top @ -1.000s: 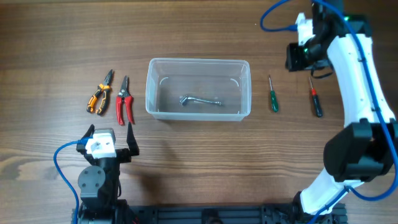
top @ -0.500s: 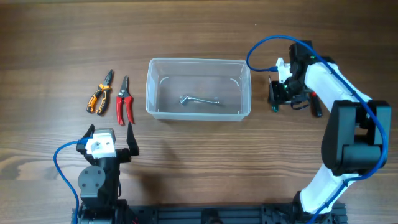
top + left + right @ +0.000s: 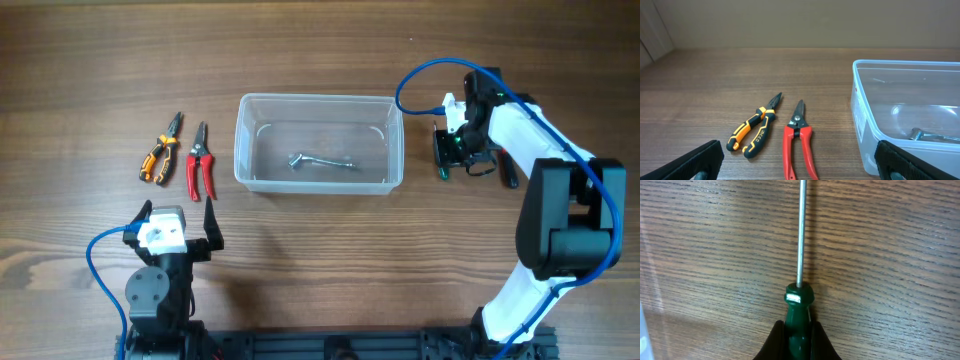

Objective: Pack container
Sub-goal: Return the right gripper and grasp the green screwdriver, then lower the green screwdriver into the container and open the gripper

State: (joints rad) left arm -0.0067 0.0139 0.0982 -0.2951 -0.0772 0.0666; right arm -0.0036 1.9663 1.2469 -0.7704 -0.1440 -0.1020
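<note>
Container (image 3: 318, 98), clear plastic with rounded corners, sits at the middle of the wooden table (image 3: 100, 60), and on its floor we see one metal wrench (image 3: 320, 161) lying crosswise. Just beyond its right wall lies the green screwdriver (image 3: 798, 305), flat on the wood with its thin shaft pointing away from the robot. The right gripper (image 3: 796, 341) is down on it: in the right wrist view we see the two dark fingers (image 3: 774, 341) pressed against either side of the green handle, so the claw is clenched on that handle while the tool lies on the table. Farther right a red screwdriver (image 3: 511, 178) lies partly hidden under the right arm. To the left of the container, well apart from it, we find the orange-and-black pliers (image 3: 160, 150) and, just beside them, the red-handled cutters (image 3: 200, 168), both with their noses pointing away from the robot. Nearer the table's front edge the left gripper (image 3: 178, 215) hangs above bare wood, its fingers spread wide and grasping nothing.
</note>
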